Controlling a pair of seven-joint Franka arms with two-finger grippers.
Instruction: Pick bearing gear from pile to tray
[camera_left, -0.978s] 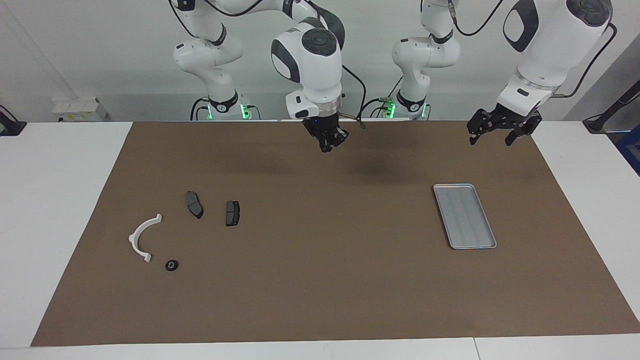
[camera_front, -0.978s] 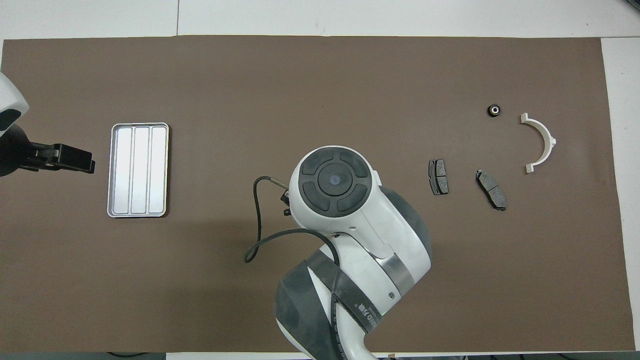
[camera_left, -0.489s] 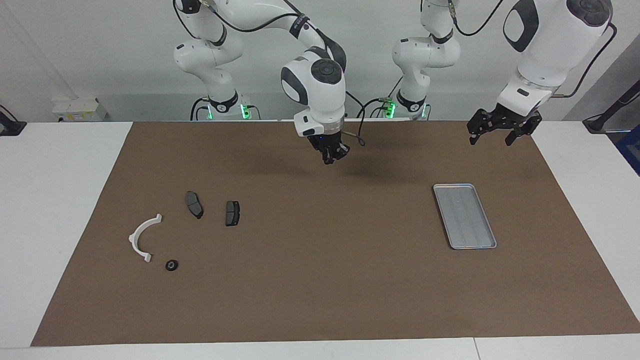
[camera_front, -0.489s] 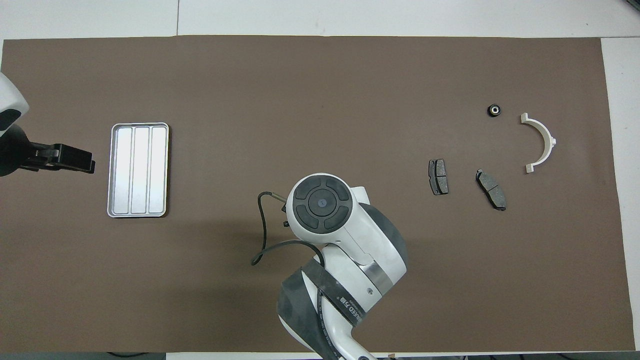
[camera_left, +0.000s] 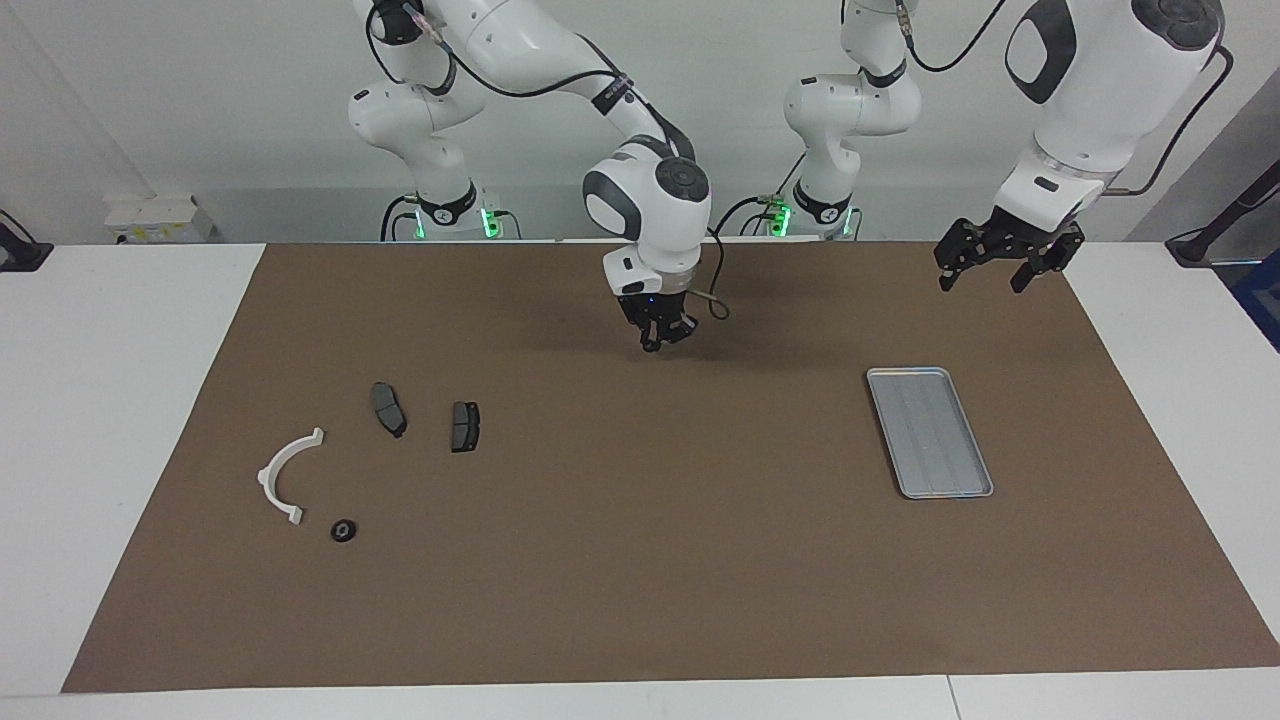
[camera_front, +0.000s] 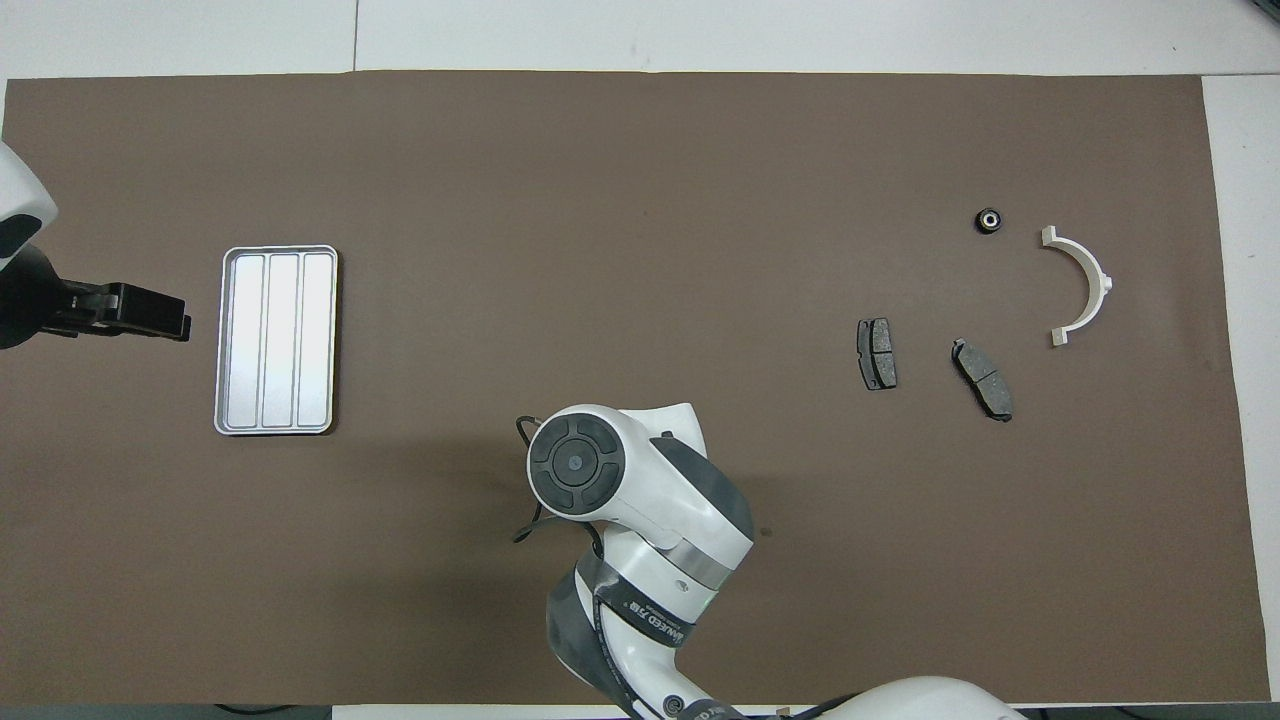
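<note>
- Black little round bearing gear (camera_left: 343, 530) with a pale centre sits flat on the brown mat (camera_left: 640, 560), toward the right arm's end of the table and farthest from the robots of all the loose parts.
- Just beside it, at about 10 o'clock in the facing view, lies the white curved plastic bracket (camera_left: 285, 476), close but not touching.
- Up around 1 o'clock from the gear are two dark grey brake pads (camera_left: 389, 409), side by side with a gap, nearer to the robots.
- Shallow silver-grey ribbed metal tray (camera_left: 978, 489) is well apart, toward the left arm's end, with nothing in it.
- Right gripper (camera_left: 659, 338) hangs over bare mat mid-table, fingertips slightly apart, most likely holding something small.
- Left gripper (camera_left: 982, 278) hovers over the mat's edge at roughly 1 o'clock from the tray, jaws spread wide, holding nothing.
</note>
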